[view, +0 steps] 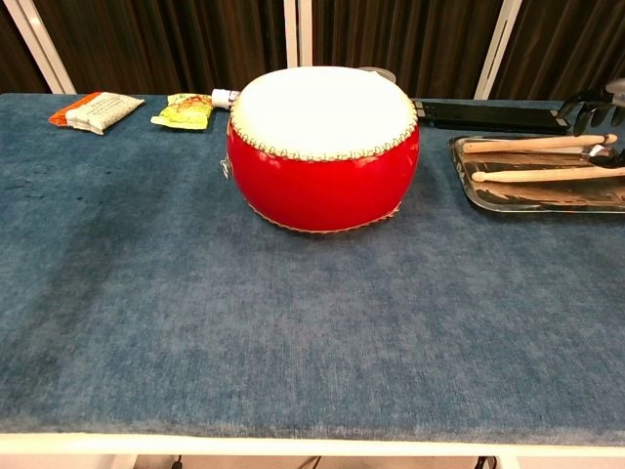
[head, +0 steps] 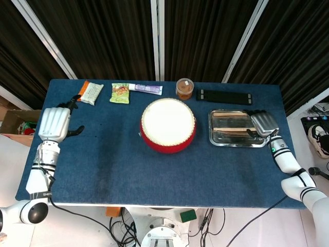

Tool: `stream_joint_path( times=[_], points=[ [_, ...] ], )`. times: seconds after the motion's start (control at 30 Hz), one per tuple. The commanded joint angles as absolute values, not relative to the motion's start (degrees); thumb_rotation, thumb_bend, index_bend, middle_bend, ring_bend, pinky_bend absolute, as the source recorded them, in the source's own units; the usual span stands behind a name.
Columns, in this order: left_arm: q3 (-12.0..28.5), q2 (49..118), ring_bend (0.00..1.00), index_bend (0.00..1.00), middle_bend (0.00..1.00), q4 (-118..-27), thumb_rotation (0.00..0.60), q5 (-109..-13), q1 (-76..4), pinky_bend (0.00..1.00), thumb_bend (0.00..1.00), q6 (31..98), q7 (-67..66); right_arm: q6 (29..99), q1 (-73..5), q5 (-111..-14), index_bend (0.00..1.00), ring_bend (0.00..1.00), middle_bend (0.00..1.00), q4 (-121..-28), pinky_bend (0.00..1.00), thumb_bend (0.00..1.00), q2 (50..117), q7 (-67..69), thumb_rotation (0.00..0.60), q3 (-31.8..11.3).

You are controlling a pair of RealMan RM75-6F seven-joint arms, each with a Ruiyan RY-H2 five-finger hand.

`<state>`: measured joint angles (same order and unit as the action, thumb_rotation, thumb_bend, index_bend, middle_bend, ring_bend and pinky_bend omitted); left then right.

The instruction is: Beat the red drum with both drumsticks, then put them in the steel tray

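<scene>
Both drumsticks (view: 532, 159) lie in the steel tray (head: 231, 138) at three o'clock of the red drum (head: 168, 125), the right hand (head: 263, 123) spread empty beside it, the left hand (head: 54, 123) empty at nine o'clock.

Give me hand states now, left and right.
Left hand: open, holding nothing.
Right hand: at the steel tray by the drumsticks; open, holding nothing.

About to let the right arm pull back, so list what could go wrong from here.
The right hand sits at the steel tray's right end, fingers by the two drumsticks lying inside. Withdrawing might snag a stick and drag it out. The upper stick appears propped on the rim, so a nudge could roll it. A bump might also shift the tray.
</scene>
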<state>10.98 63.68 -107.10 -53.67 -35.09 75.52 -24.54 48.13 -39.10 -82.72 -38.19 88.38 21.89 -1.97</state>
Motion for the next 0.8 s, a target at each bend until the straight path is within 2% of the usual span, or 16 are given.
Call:
stream_joint_path(
  times=[0.03, 0.23, 0.37, 0.53, 0.8],
  points=[
    [9.86, 61.54, 0.34, 0.13, 0.32, -106.99, 0.6, -56.46, -33.26, 0.59, 0.18, 75.88, -22.76, 52.9, -36.82, -81.91, 0.18, 0.21, 0.3, -42.34, 0.3, 0.31, 85.35, 21.38, 0.6, -3.37],
    [6.61, 57.93, 0.26, 0.13, 0.28, -104.71, 0.6, -63.23, -27.98, 0.38, 0.18, 77.77, -16.9, 62.48, -29.97, -78.0, 0.14, 0.18, 0.27, -57.46, 0.27, 0.31, 74.93, 17.9, 0.6, -6.47],
    [4.5, 56.5, 0.21, 0.13, 0.23, -104.03, 0.6, -67.2, -24.04, 0.3, 0.18, 79.68, -12.08, 66.8, -24.68, -75.06, 0.07, 0.12, 0.21, -69.59, 0.23, 0.31, 67.0, 14.08, 0.6, -6.89],
    [1.59, 57.79, 0.19, 0.13, 0.2, -104.06, 0.6, -72.52, -19.09, 0.29, 0.18, 84.15, -10.24, 72.35, -18.03, -73.66, 0.03, 0.06, 0.15, -81.17, 0.17, 0.31, 60.91, 11.86, 0.6, -5.56],
    [-1.89, 62.73, 0.19, 0.13, 0.2, -103.69, 0.6, -80.73, -12.2, 0.29, 0.18, 92.39, -12.24, 80.76, -9.86, -77.79, 0.02, 0.04, 0.14, -88.51, 0.14, 0.32, 59.21, 11.9, 0.6, -1.7]
  ],
)
